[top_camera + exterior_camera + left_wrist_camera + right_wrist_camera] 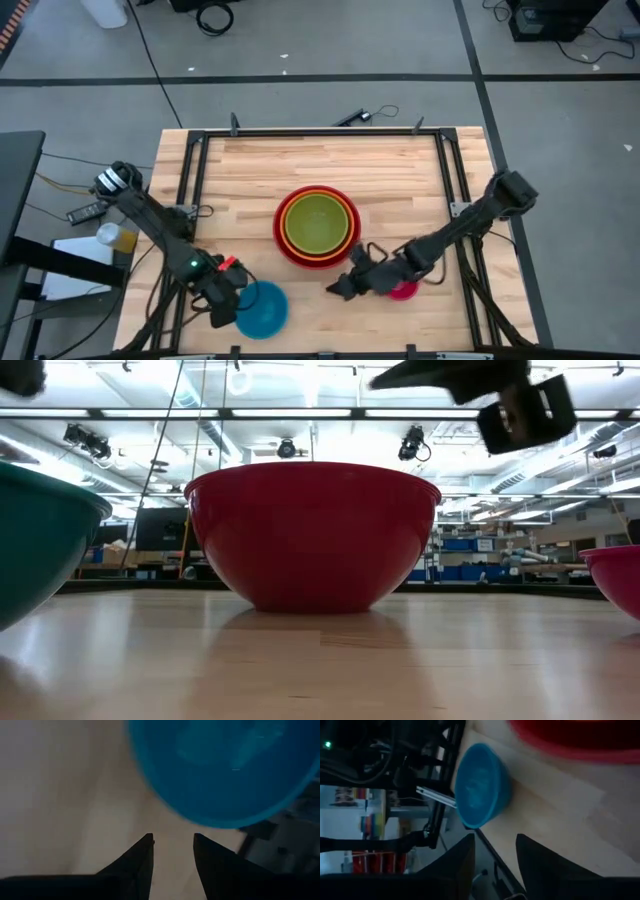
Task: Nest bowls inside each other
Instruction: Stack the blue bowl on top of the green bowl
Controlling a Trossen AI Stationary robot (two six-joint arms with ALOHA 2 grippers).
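Note:
A red bowl (290,245) stands mid-table on its base, with an orange bowl (347,232) and a lime green bowl (318,222) nested inside it. It fills the middle of the low view (312,535). A blue bowl (264,309) sits upright near the front left (225,770) (482,785). A magenta bowl (404,291) sits at the front right, partly under my right arm. My left gripper (222,308) (172,840) hangs open just left of the blue bowl. My right gripper (335,289) (495,842) is partly shut above the table between the red stack and the magenta bowl, pointing toward the blue bowl.
Black frame rails (190,170) run along the table's left, right and far sides. A small black tool and cable (360,117) lie at the far edge. Bare wood (330,160) lies beyond the red stack. A cup (118,237) and clutter sit off the table's left.

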